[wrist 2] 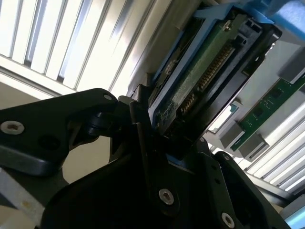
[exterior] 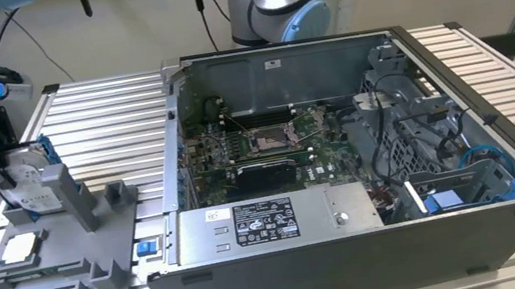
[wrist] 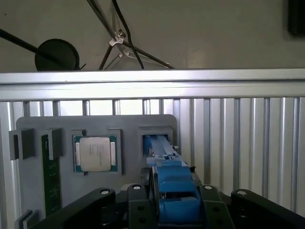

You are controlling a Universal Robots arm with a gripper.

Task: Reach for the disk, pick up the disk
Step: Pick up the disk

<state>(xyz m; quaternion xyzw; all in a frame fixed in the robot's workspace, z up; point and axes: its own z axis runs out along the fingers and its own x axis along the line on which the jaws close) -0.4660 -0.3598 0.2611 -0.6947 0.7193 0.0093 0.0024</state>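
Observation:
The disk (exterior: 29, 184) stands on edge in a slot of the grey holder (exterior: 83, 253) at the exterior view's left, its white label and blue side rails showing. My gripper (exterior: 4, 165) is at the disk's upper end, its black fingers closed against both sides. In the second wrist view the disk (wrist 2: 200, 71) shows its green board and blue rails, and its near end is clamped in my gripper (wrist 2: 164, 136). The first wrist view looks down the disk's blue rail (wrist: 171, 183), which sits inside my gripper (wrist: 174, 212).
A square silver chip (exterior: 22, 247) (wrist: 94, 153) and a green memory stick (wrist: 50, 176) lie on the same holder. An open computer case (exterior: 343, 162) stands at the exterior view's right of it. A second arm's base (exterior: 277, 2) rises behind the case.

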